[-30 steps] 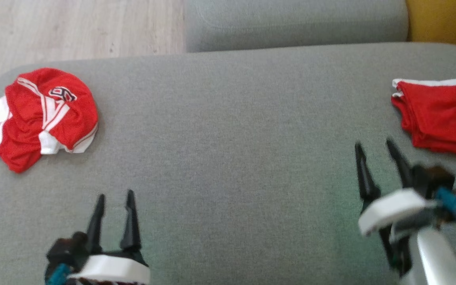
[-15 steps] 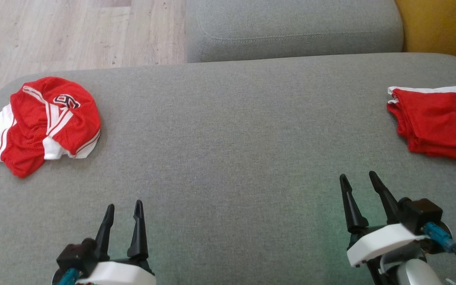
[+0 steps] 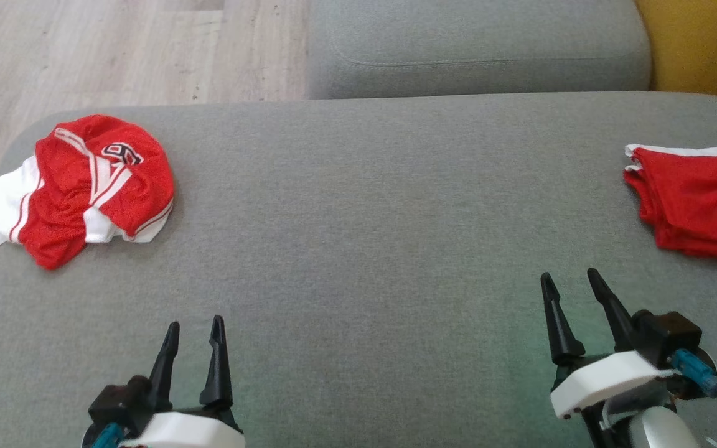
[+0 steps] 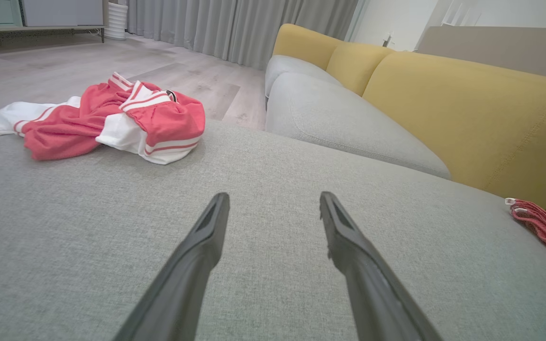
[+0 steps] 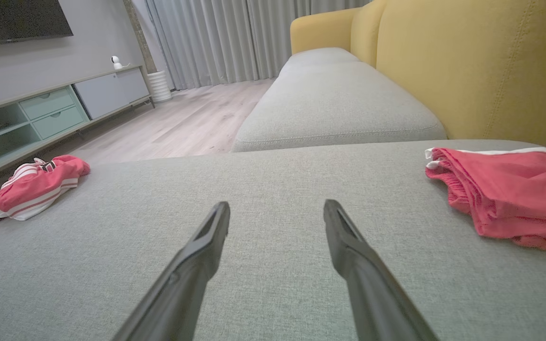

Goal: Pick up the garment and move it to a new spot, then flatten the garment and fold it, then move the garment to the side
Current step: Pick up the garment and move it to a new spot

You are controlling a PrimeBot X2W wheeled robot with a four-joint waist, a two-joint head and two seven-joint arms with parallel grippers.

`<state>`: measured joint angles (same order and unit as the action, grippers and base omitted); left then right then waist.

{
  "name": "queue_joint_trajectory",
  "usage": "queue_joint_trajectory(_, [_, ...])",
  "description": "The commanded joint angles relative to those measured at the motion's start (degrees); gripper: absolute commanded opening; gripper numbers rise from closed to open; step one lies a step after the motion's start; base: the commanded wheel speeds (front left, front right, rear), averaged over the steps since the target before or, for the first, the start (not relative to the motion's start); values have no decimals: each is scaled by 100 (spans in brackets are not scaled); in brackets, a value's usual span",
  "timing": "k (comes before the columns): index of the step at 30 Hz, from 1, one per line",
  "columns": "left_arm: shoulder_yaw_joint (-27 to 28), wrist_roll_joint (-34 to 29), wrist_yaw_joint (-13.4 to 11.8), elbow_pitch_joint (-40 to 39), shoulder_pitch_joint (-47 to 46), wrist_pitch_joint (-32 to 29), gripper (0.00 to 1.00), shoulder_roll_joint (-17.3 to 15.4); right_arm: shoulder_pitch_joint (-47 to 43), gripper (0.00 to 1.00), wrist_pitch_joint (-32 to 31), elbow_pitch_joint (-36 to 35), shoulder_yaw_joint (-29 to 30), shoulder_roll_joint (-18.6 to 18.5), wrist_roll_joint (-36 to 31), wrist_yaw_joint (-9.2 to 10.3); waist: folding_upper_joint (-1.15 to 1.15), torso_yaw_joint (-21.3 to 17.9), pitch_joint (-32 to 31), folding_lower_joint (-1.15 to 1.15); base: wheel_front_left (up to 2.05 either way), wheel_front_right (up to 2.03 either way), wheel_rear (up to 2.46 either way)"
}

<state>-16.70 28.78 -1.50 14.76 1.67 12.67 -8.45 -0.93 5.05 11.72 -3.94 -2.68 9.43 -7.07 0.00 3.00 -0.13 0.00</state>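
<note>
A crumpled red-and-white garment [image 3: 78, 186] lies in a heap at the far left of the grey cushion [image 3: 365, 218], its white part near the cushion's left edge. The left wrist view has it [image 4: 112, 118] ahead and to the left; in the right wrist view it [image 5: 31, 189] is far left. A folded red garment [image 3: 698, 205] lies flat at the right edge. My left gripper [image 3: 195, 321] hovers open and empty over bare cushion at the near left. My right gripper [image 3: 570, 274] is open and empty too, just short of the folded garment [image 5: 505, 199].
A second grey seat cushion [image 3: 477, 50] adjoins the far side, with the yellow backrest [image 4: 467, 118] to the right. Wooden floor [image 3: 116, 56] lies beyond the cushion's left and far-left edges. A low cabinet [image 5: 55, 113] stands across the room.
My right gripper has drawn back toward the near edge, away from the folded red garment. The head camera shifted slightly. My left gripper stays about where it was.
</note>
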Motion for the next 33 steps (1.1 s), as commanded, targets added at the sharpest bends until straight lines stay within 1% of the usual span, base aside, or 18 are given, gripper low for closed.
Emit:
queue_joint_trajectory(1, [161,32,5,-136,-227,56,100,-55,108,100,27,-204,-135,-21,-30,-42,0,39,1,0,0,0,0])
queue_joint_trajectory(3, [159,29,-2,-126,-235,62,100,-62,95,100,27,-202,-129,-21,-23,-42,0,152,-13,0,0,0,0])
queue_joint_trajectory(5, [134,11,1,-113,-266,60,100,-66,67,100,20,-214,-105,-21,-5,-42,0,357,-23,0,0,0,0])
queue_joint_trajectory(9, [48,-23,22,-110,-317,21,100,-66,15,100,58,-231,-28,-21,8,-42,0,1021,-56,0,0,0,0])
queue_joint_trajectory(15, [97,-12,-29,-190,-245,-24,100,-188,-46,100,114,-199,-92,-20,102,-42,0,2116,-148,0,0,0,0])
queue_joint_trajectory(18, [129,12,-69,-285,-165,-59,100,-240,-57,100,138,-158,-132,-20,127,-42,0,2562,-187,0,0,0,0])
queue_joint_trajectory(21, [282,91,-161,-427,5,-11,100,-281,67,100,84,-147,-338,-20,100,-42,0,2678,-87,0,0,0,0])
queue_joint_trajectory(26, [454,166,-274,-657,246,87,100,-255,272,100,25,-96,-564,-20,36,-42,0,2743,35,0,0,0,0])
queue_joint_trajectory(30, [540,246,-249,-788,270,111,100,-278,345,100,34,-126,-564,-20,-23,-42,0,2743,118,0,0,0,0])
queue_joint_trajectory(33, [696,292,-214,-898,68,76,100,-460,349,100,40,-216,-457,-20,-90,-42,0,2730,186,0,0,0,0])
